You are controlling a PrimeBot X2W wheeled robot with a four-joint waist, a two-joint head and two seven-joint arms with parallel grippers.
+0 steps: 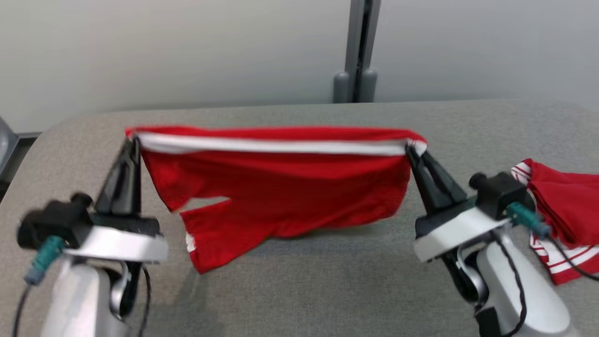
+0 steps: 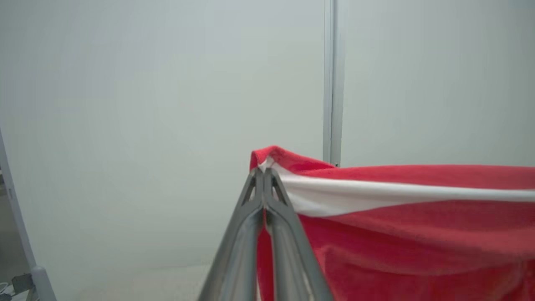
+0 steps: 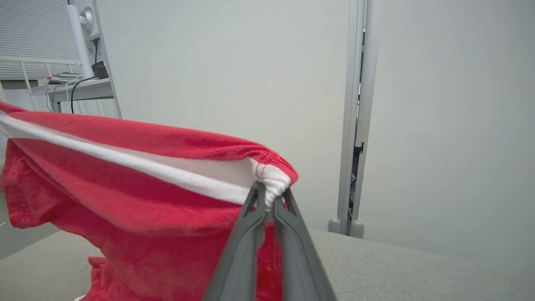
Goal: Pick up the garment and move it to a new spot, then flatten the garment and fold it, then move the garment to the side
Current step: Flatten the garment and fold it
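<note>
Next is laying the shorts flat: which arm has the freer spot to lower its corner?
Probably left. The left hand pinches the shorts over bare table; the right hand holds its corner close to another red garment lying there.

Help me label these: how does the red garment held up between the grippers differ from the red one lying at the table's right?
The held garment hangs stretched wide; the side garment lies crumpled on the table. The left gripper pinches the held garment's leg hem and the right gripper its waistband; nothing grips the side garment. Both are red with white trim.
</note>
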